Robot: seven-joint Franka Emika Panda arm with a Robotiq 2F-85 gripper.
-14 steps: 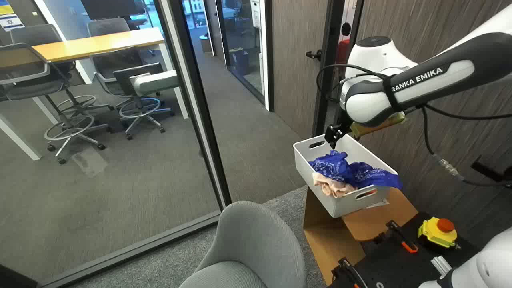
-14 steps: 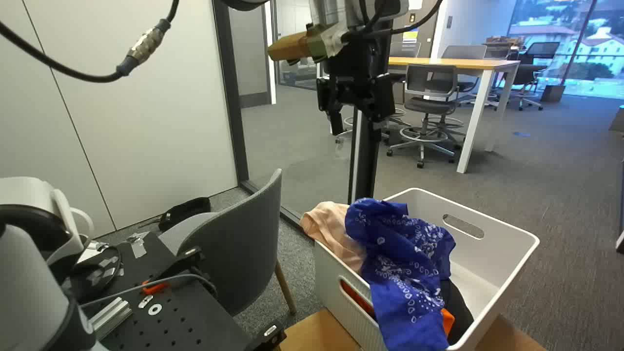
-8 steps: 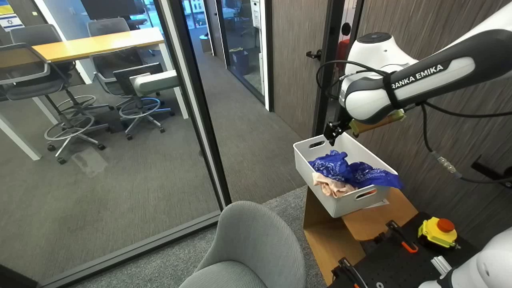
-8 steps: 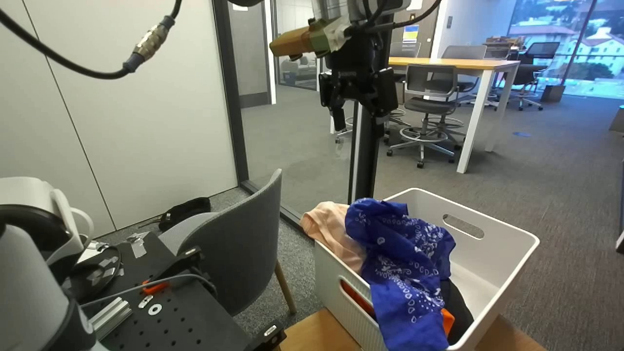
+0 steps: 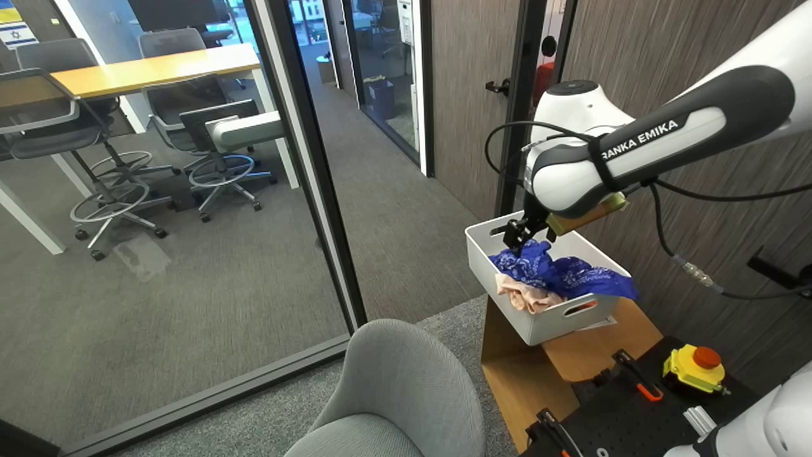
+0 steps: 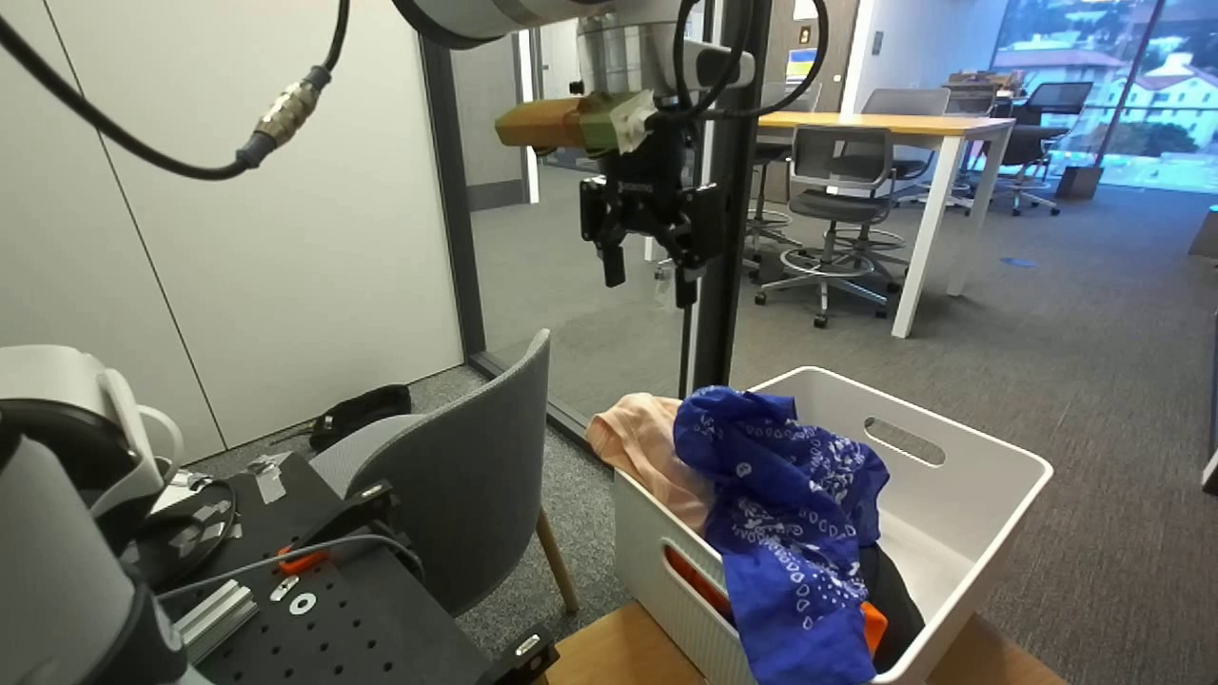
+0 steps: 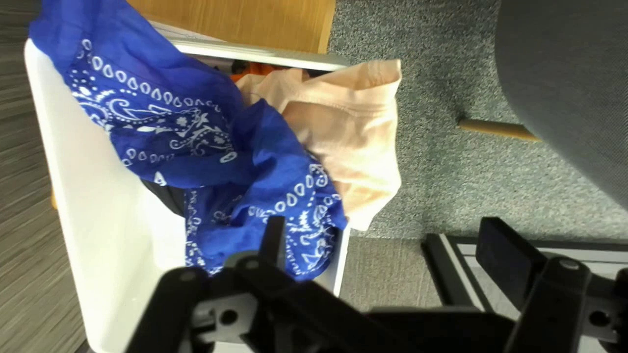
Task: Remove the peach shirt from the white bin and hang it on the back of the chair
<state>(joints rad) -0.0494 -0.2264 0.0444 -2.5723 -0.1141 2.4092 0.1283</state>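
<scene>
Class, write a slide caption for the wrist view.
Beyond the open claw, blue patterned cloth partly covers a peach shirt in the white bin.

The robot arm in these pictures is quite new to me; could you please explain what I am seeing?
The robot arm ends in a gripper, its mechanical hand. Two exterior views look at the scene from different places; the wrist view looks down from the arm's end. The white bin rests on a light-brown stand and contains a blue patterned cloth lying partly over a peach shirt, which spills past the rim. A grey chair stands nearby. The gripper's fingers are apart, higher than the bin, and hold nothing.
</scene>
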